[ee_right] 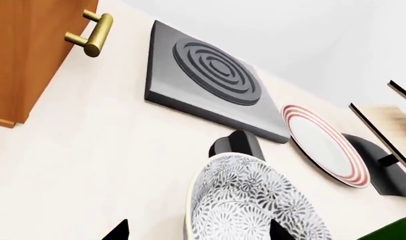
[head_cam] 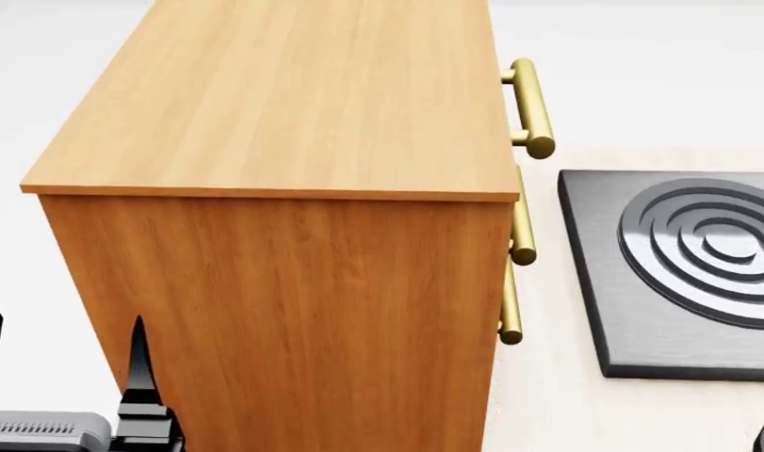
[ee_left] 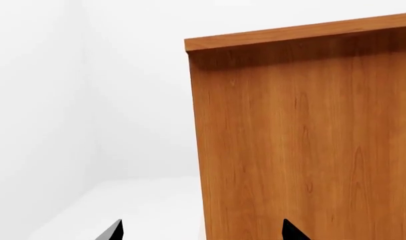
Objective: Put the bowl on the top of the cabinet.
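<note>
Head view, left to right. Left gripper (head_cam: pixel 61 363) sits at roughly 8 o'clock in the frame, low beside the cabinet's side panel; two black fingertips (head_cam: pixel 139 363) point upward with a clear gap between them, nothing held, jaws spread wide. The left wrist view agrees: only the two dark tips of the gripper (ee_left: pixel 203 231) show at the frame edge, set well apart, facing the plain wooden side of the cabinet (ee_left: pixel 303 140) and a white wall. The cabinet (head_cam: pixel 294 188) fills the centre and 11 o'clock region of the head view; orange-brown wood, flat top bare, seen from above and slightly to the side. Three brass bar handles (head_cam: pixel 530 108) project from its drawer face toward 3 o'clock, stacked one under another. Further toward 3 o'clock, a dark grey square hob plate (head_cam: pixel 683 273) with raised concentric rings lies on the pale counter (head_cam: pixel 545 405), near the cabinet but not touching it. The bowl does not appear in the head view. Right wrist view: the bowl (ee_right: pixel 256 205), white with dark leaf pattern, sits between the two black tips of the right gripper (ee_right: pixel 199 231); whether the tips actually grip it cannot be told. Beyond the bowl lie the hob plate (ee_right: pixel 210 75), a white plate with red rings (ee_right: pixel 323 142) and one brass handle (ee_right: pixel 92 35) on the cabinet (ee_right: pixel 22 55).
</note>
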